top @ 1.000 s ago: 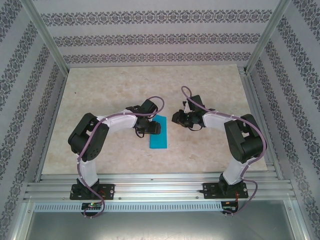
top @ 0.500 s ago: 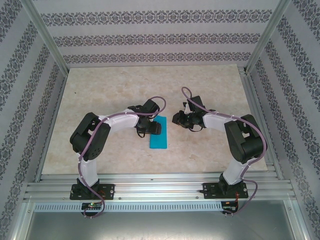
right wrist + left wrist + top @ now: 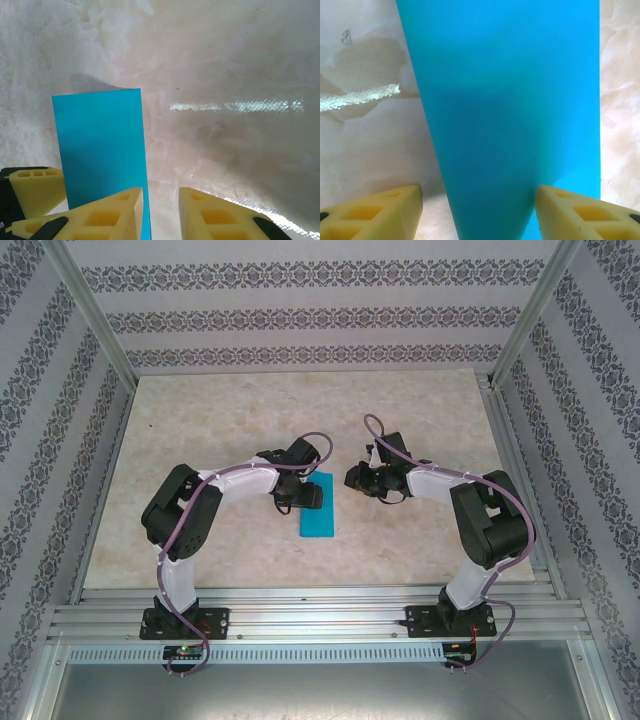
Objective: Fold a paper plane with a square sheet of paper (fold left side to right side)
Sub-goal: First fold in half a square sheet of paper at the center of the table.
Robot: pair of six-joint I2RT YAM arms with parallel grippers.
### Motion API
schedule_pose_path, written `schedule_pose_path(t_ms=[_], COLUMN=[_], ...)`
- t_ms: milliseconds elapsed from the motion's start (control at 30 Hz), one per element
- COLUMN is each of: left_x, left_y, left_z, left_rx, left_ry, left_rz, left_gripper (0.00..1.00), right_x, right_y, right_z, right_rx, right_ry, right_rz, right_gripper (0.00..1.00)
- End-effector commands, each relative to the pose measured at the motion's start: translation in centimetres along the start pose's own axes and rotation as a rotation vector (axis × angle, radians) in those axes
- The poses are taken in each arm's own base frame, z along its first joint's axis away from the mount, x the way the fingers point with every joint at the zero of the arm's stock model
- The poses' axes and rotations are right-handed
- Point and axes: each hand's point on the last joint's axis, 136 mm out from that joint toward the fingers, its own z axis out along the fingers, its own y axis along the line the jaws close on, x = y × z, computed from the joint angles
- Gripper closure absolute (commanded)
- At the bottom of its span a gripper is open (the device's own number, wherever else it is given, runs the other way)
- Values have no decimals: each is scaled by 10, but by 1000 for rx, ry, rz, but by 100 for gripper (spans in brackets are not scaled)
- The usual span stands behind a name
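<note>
The left end effector (image 3: 305, 498) hangs low over the sheet of paper (image 3: 320, 518). Its yellow fingers (image 3: 375, 212) are released and spread wide, and the cyan strip passes between them untouched and stretches on ahead across the table (image 3: 220, 420). The right end effector (image 3: 161, 192) has its jaws parted by a slim gap, grasping nothing. The folded paper's long edge lies just to its left.

My white-and-black left arm (image 3: 235, 483) reaches inward, elbow bent, wrist pitched down; left jaws spread wide, yellow fingers (image 3: 370, 212) well apart. My right arm (image 3: 436, 478) mirrors it; right jaws narrowly parted, nothing between.
</note>
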Motion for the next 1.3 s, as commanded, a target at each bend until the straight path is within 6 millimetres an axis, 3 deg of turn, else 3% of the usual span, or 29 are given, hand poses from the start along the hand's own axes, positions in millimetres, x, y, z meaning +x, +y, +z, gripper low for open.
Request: schedule_pose_path(t_ms=[0,267,567,1267], left_x=[7,7,8,11], left_y=[-16,-15,-17,-23], left_z=[24,26,28,31], left_rx=[41,40,45,46], left_ry=[26,30,37,48], left_rz=[17,18,22,52], left_gripper=[37,37,37,36], right_x=[0,4,17,20], right_y=[11,14,31,31], right_z=[-2,1,11,15], right_rx=[-35,-39,-91,-76], right_ry=[-10,1,37,46], right_rz=[-18,-19,-21,-23], right_gripper=[75,75,78,78])
